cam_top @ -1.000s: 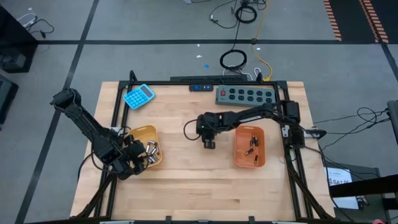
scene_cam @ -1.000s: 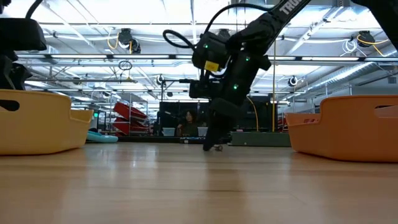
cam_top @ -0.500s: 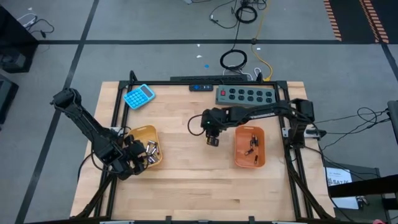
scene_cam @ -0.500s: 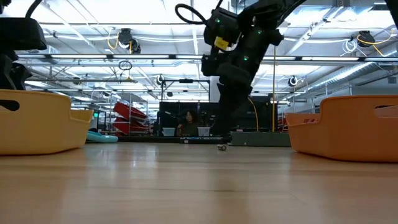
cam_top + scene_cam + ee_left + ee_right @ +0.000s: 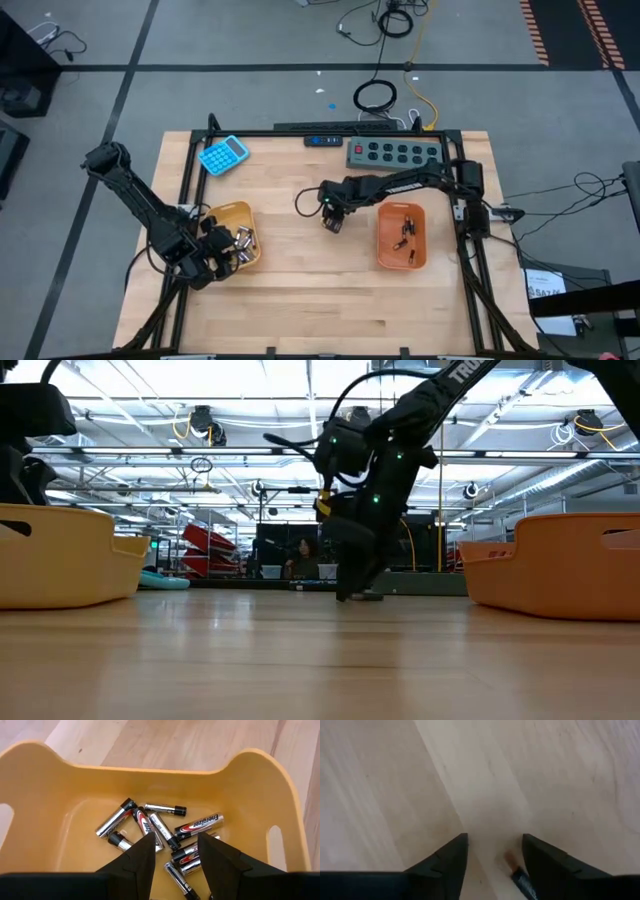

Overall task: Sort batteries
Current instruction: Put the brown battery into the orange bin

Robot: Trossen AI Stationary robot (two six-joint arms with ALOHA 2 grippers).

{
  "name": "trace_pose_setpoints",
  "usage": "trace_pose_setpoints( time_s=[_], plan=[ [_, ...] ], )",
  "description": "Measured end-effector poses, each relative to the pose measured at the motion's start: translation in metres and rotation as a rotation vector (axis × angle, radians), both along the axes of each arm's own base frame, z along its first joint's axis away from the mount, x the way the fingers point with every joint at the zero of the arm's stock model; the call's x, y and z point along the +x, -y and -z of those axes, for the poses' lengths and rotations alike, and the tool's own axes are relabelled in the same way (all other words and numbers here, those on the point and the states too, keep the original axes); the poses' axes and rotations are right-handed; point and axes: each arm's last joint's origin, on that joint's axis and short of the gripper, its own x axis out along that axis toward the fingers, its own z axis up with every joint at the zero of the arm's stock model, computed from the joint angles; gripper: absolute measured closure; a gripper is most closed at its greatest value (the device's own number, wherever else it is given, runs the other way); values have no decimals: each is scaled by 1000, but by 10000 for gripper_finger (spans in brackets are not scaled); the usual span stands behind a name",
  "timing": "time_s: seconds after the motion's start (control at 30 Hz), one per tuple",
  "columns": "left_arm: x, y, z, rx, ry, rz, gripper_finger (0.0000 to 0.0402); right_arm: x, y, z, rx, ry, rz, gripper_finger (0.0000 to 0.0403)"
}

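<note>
Yellow plastic is holding most of the batteries (image 5: 150, 827): they are lying in a pile inside the yellow tray (image 5: 222, 214), which is sitting near the left edge of the tabletop (image 5: 300, 290). These batteries are silvery with black and red ends, and some are lying across others. The left pincer (image 5: 175, 862) is hanging just above this tray with its two dark fingers (image 5: 135, 862) spread apart, and nothing is sitting between them.

An orange tray (image 5: 385, 255) is sitting near the right edge of the tabletop. A few thin batteries (image 5: 406, 235) are lying inside it.

The right pincer (image 5: 331, 222) is reaching down in the middle of the tabletop, between the two trays. In the low view it is standing with its tip right at the wood. Its fingers (image 5: 445, 865) are spread apart, one on each side of a single loose battery (image 5: 517, 872) that is lying flat on the wood. The pincer is not squeezing the battery. This battery is dark with a coppery end.

A blue calculator (image 5: 223, 154) is lying near the back left corner. A grey power strip (image 5: 394, 153) is lying along the back edge.
</note>
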Motion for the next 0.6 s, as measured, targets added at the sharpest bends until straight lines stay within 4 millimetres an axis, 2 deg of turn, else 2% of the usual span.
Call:
trace_pose_setpoints(
  time_s=[0.07,0.17,0.27,0.33,0.47,0.53,0.6],
  plan=[
    [0,0,0,7,-4,7,244,0,0,9,7,-26,3,236],
    [0,0,0,10,-6,10,244,1,-1,16,2,-49,-11,283],
    [0,0,0,19,-11,26,244,2,-5,13,-5,-26,-43,333],
    [0,0,0,22,-13,29,244,4,-10,2,-25,16,-87,351],
    [0,0,0,21,-15,29,244,-1,-26,-22,-85,33,-251,343],
    [0,0,0,14,-17,27,244,-9,-36,-42,-119,18,-367,321],
    [-1,0,0,5,-25,28,244,-18,-43,-49,-130,-45,-448,290]
  ],
)
